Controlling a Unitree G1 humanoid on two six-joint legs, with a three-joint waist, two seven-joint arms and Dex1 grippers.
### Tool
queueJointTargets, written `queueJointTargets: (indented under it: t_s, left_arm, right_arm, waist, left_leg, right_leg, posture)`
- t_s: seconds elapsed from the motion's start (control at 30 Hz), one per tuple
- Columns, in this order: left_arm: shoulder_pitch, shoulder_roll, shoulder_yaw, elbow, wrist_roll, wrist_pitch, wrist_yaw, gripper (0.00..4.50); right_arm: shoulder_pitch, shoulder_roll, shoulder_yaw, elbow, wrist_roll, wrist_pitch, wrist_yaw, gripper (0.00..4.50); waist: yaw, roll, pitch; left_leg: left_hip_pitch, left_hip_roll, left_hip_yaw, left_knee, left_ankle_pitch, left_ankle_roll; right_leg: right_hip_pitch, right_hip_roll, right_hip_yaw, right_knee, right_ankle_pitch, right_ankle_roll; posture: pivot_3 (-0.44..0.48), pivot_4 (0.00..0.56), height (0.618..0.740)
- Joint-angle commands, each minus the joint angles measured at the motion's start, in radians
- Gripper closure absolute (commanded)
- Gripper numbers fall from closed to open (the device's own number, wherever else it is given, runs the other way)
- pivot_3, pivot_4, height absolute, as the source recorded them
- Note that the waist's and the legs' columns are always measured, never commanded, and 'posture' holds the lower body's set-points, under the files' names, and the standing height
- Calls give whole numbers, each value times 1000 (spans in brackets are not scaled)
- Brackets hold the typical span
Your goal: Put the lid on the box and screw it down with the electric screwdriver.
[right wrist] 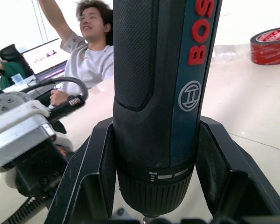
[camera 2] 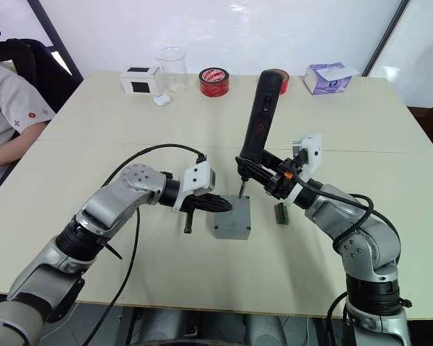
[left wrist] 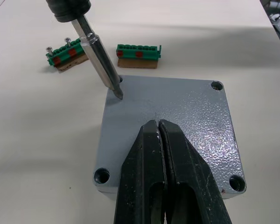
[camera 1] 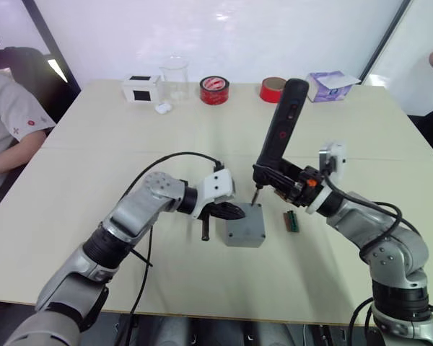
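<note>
Lid: the lid [left wrist: 172, 126] already sits square on the box [camera 1: 243, 238], its four corner holes showing; three look empty in the left wrist view, though whether any holds a sunk screw is hard to tell.
Box: mid-tabletop [camera 1: 94, 137], between the two arms, closed under the lid.
Left hand: the left hand [left wrist: 158, 128] has its two black fingers pressed together, empty, the tips resting on the middle of the lid as a hold-down.
Right hand: the right hand [right wrist: 154, 186] is clamped around the lower body of the electric screwdriver [camera 1: 280, 130], one finger on each side of the barrel.
Screwdriver: tilted, its top leaning away from the box; the metal bit [left wrist: 101, 65] touches the lid just beside the far corner hole on the right arm's side, not in it.
Step in hand: seating the bit in that corner hole, I judge.
How to do it well: bring the tool closer to upright over the hole so the bit drops in straight; press down along the bit only; keep the left hand's weight on the lid so the box cannot twist or slide.
Beyond the box: two green strips [left wrist: 139, 50] lie on the tabletop near that corner, clear of the bit.
</note>
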Motion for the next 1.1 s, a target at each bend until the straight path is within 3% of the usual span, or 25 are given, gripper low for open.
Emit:
queueJointTargets:
  t_s: [0.03, 0.5, 0.87, 1.1]
  left_arm:
    - [14, 13, -4, -8, 17, 17, -3, 4500]
    - [10, 10, -7, -5, 24, 19, -8, 4500]
    - [19, 10, -17, -6, 32, 13, -10, 4500]
    - [22, 0, -19, 3, 43, 8, -12, 4500]
  right_arm:
    - [-12, -19, -40, -9, 2, -41, 20, 2727]
    - [33, -33, 17, 4, -68, -87, 61, 2727]
    - [166, -50, 125, -28, -185, -139, 81, 2727]
    - [135, -16, 115, 16, -165, -92, 24, 2727]
  waist:
    - [0, 0, 0]
    - [1, 0, 0]
    - [0, -7, -7]
    - [0, -8, -8]
  left_leg:
    - [0, 0, 0, 0, 0, 0]
    - [1, 0, 0, 2, 0, 0]
    - [4, 0, -1, 2, 0, 0]
    - [20, 1, -1, -1, -1, 1]
  right_leg:
    - [0, 0, 0, 0, 0, 0]
    - [1, 0, 0, 1, 0, 0]
    - [5, 0, 0, 1, 0, 0]
    - [21, 0, 0, -2, -4, -7]
  posture:
    - [0, 150, 740]
    - [0, 150, 740]
    - [0, 150, 740]
    - [0, 150, 740]
